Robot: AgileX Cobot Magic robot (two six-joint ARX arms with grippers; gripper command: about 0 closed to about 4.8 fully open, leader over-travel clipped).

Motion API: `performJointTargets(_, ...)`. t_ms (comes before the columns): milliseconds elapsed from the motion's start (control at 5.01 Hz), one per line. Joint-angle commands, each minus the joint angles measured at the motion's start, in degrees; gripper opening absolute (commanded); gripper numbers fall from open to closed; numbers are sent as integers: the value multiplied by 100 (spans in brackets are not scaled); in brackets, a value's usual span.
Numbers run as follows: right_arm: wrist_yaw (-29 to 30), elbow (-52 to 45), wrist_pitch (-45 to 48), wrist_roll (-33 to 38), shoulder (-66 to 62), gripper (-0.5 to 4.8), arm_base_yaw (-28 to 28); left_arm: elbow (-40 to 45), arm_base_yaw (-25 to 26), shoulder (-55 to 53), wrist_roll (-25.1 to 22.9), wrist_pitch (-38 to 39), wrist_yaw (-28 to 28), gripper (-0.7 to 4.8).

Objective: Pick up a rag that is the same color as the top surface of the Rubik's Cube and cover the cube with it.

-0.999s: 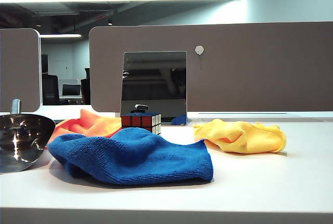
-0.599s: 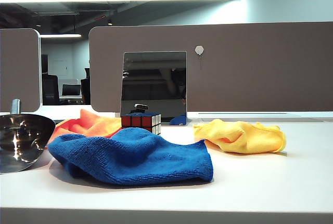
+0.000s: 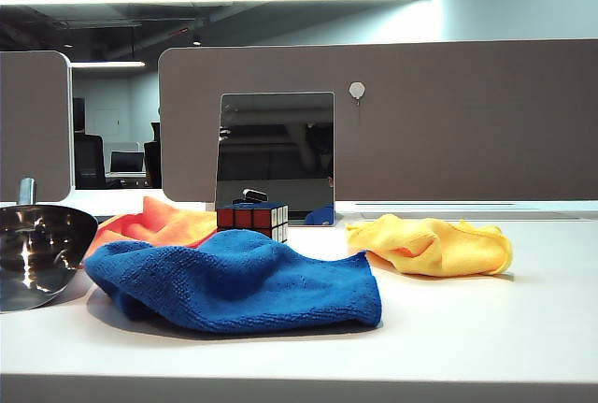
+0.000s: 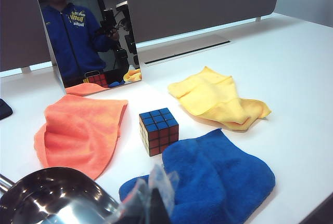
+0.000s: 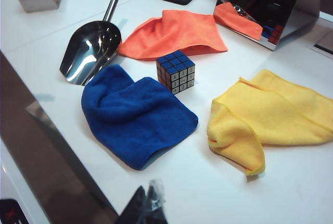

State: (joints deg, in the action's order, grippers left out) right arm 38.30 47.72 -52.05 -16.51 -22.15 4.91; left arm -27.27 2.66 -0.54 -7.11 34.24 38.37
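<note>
Blue top on the Rubik's Cube (image 5: 176,71), so the blue rag (image 5: 136,113) is the pick. It lies crumpled on the table, just beside the cube, between metal scoop (image 5: 91,51) and yellow cloth (image 5: 270,117). Left gripper (image 4: 154,203) pressed together, hovering at the rag's near edge. Right gripper (image 5: 146,207) looks pressed together too, farther off. Left seems nearer.

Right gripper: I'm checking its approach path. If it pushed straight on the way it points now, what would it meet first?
Probably the blue rag, which lies directly ahead of the shut right gripper, with only bare table between them. The Rubik's Cube sits beyond the rag. Depth is uncertain.
</note>
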Motion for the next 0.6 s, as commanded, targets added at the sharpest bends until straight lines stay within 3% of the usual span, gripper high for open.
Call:
performJointTargets(200, -1303, 24, 861, -299, -511, -5, 1722, 490, -9, -7, 1078, -1141, 173, -6)
performJointTargets(599, -1285, 24, 1593, -299, -938, -5, 1722, 977, -11, -153, 1051, -1473, 142, -6)
